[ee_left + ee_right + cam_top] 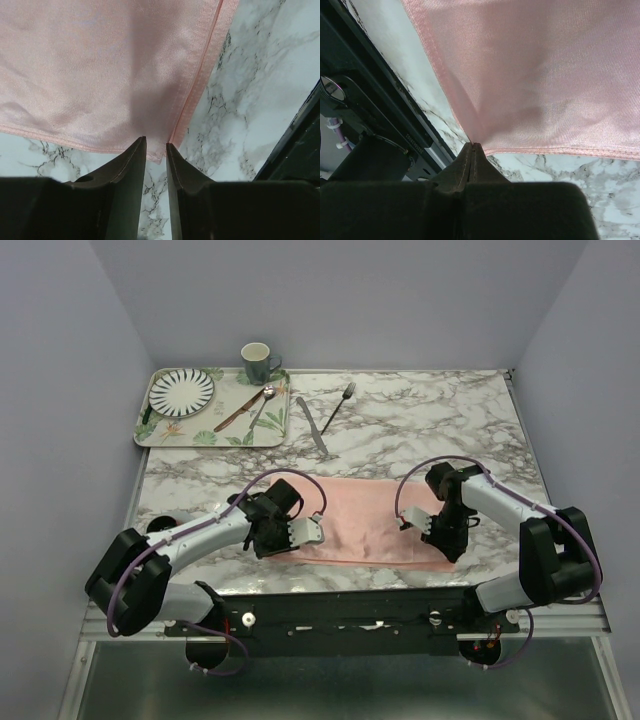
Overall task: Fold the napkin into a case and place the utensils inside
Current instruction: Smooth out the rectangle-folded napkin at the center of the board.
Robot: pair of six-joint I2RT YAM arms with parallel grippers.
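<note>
Bending low, right end effector clamped on napkin corner.

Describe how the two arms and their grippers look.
Left arm and right arm match: pale grey-white tubular links, bulky black joint housings, and a thin purple cable looping along each. The left gripper and right gripper have black fingers tapering to narrow tips; from above, pale blocks sit behind the left one's fingers.
</note>
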